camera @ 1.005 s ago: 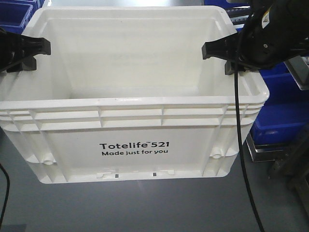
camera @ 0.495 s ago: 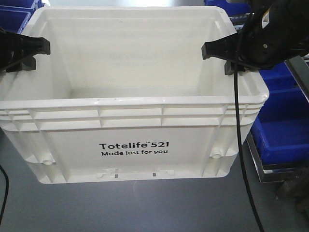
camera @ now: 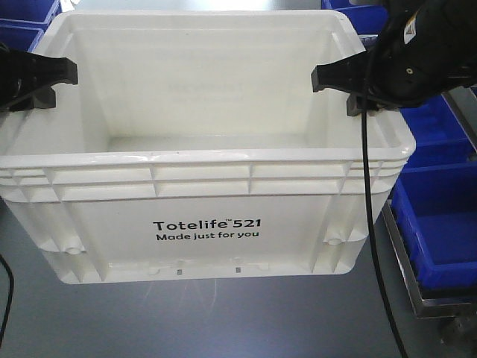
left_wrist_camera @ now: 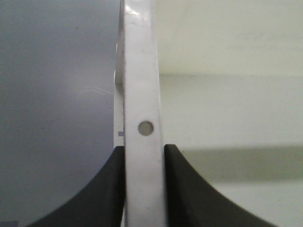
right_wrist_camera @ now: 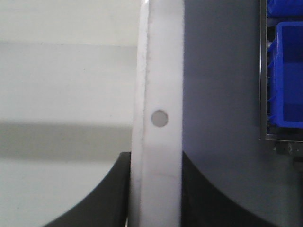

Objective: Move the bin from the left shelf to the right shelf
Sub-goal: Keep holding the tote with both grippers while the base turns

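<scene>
1. Front view: the bin [camera: 209, 224] is held between the two grippers, with grey floor [camera: 223, 321] below it. The left gripper [camera: 58, 86] straddles its left wall and the right gripper [camera: 335, 93] its right wall, one finger inside and one outside each. Blue bins [camera: 440, 216] sit on a rack [camera: 417, 294] outside the right fingers.
2. Left wrist view: both black fingers [left_wrist_camera: 102, 194] press tight against the white rim [left_wrist_camera: 142, 85] between them. A small hole [left_wrist_camera: 145, 127] lies just ahead of them.
3. Right wrist view: the fingers [right_wrist_camera: 208, 198] clamp the rim likewise, with a hole just ahead. Blue bins lie well beyond the outer finger.
</scene>
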You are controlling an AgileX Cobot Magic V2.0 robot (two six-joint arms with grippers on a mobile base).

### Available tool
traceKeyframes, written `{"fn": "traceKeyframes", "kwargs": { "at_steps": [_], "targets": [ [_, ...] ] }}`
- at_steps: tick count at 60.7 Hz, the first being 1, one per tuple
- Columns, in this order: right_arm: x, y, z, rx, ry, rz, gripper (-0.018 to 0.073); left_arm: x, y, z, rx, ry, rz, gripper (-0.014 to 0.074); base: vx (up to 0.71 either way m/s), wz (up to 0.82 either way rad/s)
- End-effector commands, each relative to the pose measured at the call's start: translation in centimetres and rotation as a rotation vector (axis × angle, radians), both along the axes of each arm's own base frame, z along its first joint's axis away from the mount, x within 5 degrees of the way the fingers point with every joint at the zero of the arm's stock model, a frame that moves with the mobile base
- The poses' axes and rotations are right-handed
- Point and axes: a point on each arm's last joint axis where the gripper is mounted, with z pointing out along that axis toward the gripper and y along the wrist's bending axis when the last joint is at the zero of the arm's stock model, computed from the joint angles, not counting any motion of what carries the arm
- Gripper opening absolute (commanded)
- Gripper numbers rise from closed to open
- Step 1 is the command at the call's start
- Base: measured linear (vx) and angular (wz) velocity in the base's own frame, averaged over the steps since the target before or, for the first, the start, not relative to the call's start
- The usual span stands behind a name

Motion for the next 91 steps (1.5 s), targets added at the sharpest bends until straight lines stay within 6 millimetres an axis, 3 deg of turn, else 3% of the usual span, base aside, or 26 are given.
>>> {"fn": "traceKeyframes", "kwargs": {
  "at_steps": [1, 91],
  "targets": [
    [-0.39, -0.79, 3.19, 0.016, -0.179, 0.001, 0.0031, -0.47, 0.12, 3.02, -0.010, -0.185, -0.024, 0.0055, 0.22, 0.02],
    [-0.42, -0.81, 3.17, 0.013, -0.174, 0.000, 0.0031, -0.53, 0.15, 3.10, -0.010, -0.189, -0.024, 0.0055, 0.23, -0.01]
  ]
}}
